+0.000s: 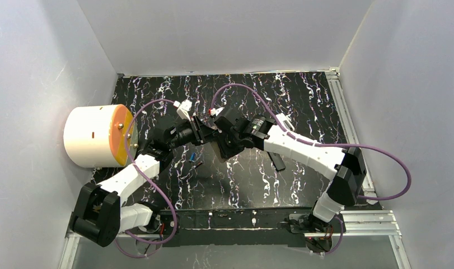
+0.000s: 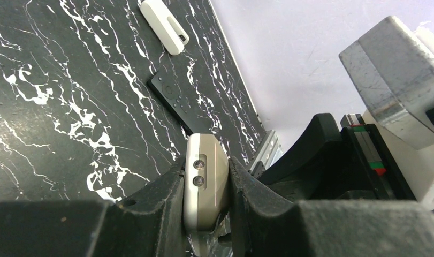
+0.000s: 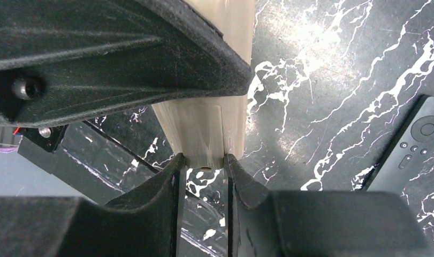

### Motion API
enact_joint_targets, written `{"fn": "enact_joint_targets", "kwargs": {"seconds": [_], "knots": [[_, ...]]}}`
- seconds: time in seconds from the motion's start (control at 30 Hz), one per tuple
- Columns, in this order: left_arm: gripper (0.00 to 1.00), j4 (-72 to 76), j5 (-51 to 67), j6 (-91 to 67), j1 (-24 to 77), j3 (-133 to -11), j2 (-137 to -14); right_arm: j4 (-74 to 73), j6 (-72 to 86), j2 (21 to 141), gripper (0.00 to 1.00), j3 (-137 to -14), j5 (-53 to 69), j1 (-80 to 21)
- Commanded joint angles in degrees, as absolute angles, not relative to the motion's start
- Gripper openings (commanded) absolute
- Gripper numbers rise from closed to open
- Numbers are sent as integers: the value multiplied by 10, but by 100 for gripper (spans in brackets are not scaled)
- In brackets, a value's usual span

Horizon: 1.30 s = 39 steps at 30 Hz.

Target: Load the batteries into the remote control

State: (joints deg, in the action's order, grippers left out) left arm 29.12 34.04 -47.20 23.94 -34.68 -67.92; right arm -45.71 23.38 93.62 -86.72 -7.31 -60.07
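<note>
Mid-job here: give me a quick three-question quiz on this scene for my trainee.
1. True or false: the left gripper and the right gripper are both clamped on the beige remote.
2. Multiple choice: the blue battery is (A) inside the beige remote, (B) loose on the table, (C) pinched in the left gripper.
3. Short answer: in the right wrist view, what colour is the second remote, the one lying flat on the table?

Key: 1 true; 2 B; 3 black.
</note>
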Motion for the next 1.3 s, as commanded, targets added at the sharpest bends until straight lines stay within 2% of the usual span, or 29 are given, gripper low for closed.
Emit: {"fn": "enact_joint_targets", "kwargs": {"seconds": [0.0, 0.43, 0.8, 0.97, 1.17, 1.27], "knots": [[0, 313, 403, -519, 247, -377, -660, -460, 243, 950, 33, -914, -76, -599], [0, 317, 386, -613, 243, -379, -679, -507, 239, 971, 37, -940, -76, -599], [0, 329, 398, -637, 223, -372, -696, -513, 238, 976, 45, -946, -76, -599], [0, 329, 401, -635, 213, -371, -702, -511, 239, 968, 54, -945, -77, -599], [0, 329, 402, -635, 206, -374, -713, -479, 242, 933, 75, -931, -72, -598], [0, 329, 403, -638, 203, -378, -718, -414, 238, 888, 86, -890, -46, -598]]}}
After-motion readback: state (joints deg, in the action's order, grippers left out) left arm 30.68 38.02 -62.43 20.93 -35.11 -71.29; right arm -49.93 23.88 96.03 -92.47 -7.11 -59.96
